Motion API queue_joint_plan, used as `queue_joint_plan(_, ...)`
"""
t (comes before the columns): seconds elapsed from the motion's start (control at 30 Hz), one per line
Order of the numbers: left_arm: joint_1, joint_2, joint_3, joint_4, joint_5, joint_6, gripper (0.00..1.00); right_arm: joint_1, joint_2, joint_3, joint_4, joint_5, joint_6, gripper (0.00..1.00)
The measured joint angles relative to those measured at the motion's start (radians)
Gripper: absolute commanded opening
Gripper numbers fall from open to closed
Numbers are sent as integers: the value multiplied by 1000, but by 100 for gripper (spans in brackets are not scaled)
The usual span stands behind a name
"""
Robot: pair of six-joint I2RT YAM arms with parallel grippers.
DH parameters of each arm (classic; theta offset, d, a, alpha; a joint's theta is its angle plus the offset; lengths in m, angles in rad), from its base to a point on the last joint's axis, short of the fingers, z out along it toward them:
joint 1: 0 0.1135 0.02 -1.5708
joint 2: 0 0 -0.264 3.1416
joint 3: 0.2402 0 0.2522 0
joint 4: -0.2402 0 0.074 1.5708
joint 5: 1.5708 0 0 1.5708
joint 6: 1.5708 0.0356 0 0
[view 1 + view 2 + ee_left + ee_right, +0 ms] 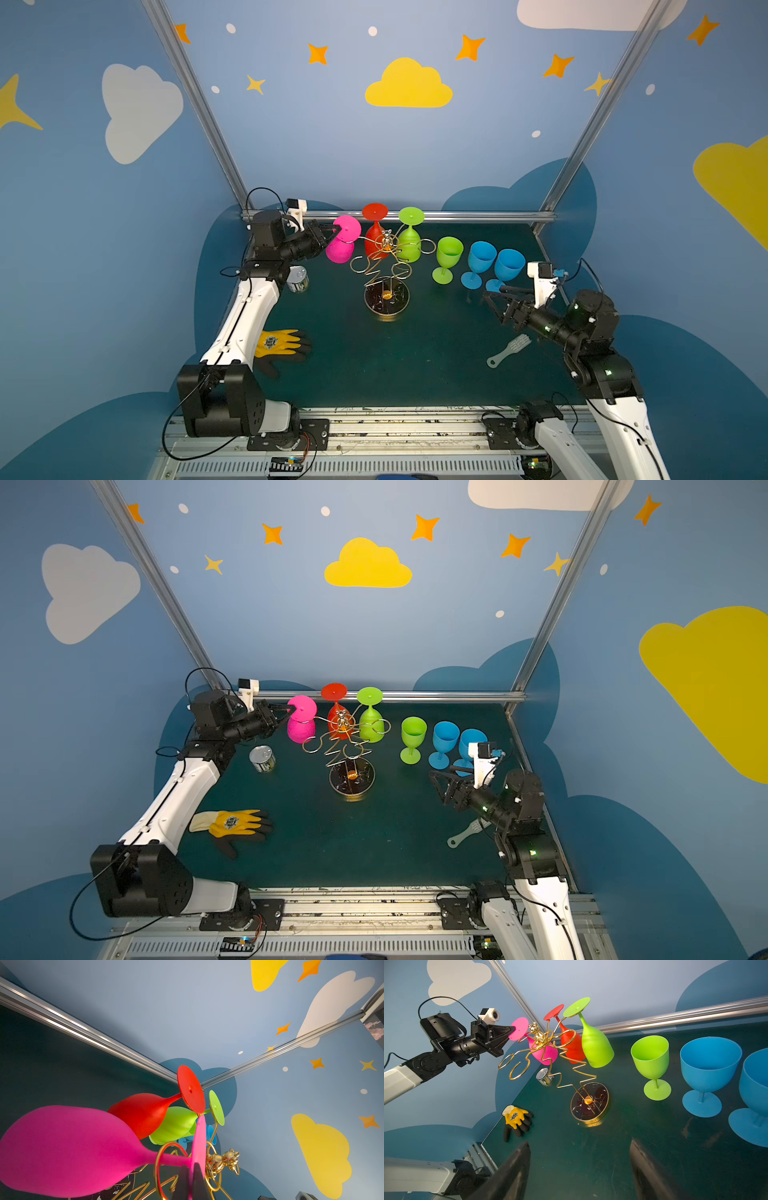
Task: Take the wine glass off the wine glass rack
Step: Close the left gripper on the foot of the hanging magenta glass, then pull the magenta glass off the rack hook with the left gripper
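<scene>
Three wine glasses hang upside down, feet uppermost, from the gold wire loops of the wine glass rack (386, 301), which stands on its round dark base near the middle of the green table (395, 365).

The left gripper (335, 230) reaches in from the side, and its fingers (182, 1184) are pinched together on the rim of the flat foot of the pink wine glass (341, 249). The stem of that glass sits in a wire loop just beyond the fingertips, and its bowl hangs below them. Farther past the fingertips hang the red glass (374, 243) and then a green glass (409, 245), close together on neighbouring loops. A small metal can (297, 278) stands on the table below and behind the left fingers, and a yellow and black glove (278, 343) lies well behind them, beside the arm.

The right gripper (492, 293) hovers high over the table with its fingers (517, 1167) spread wide and nothing between them. Ahead of them stands the rack. Off to one side of them, upright on the table, stand a second green glass (449, 253) and two blue glasses (481, 257), the nearer blue one just beside the fingers. A pale brush (509, 351) lies behind them.
</scene>
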Motion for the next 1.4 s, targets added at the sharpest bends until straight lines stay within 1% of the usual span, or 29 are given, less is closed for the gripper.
queue_joint_plan(0.23, 0, 0, -2, 60, 43, -78, 3, 0, -7, 0, 0, 4, 0, 75)
queue_joint_plan(0.43, 0, -2, -8, 79, 67, -108, 3, 0, -14, 0, -1, 7, 0, 75)
queue_joint_plan(1.0, -73, -2, -20, 95, 65, -115, 3, 0, -26, 0, -2, 7, 8, 75)
queue_joint_plan(1.4, -84, 78, 10, 113, 47, -116, 3, 0, -26, 0, -12, 7, 8, 75)
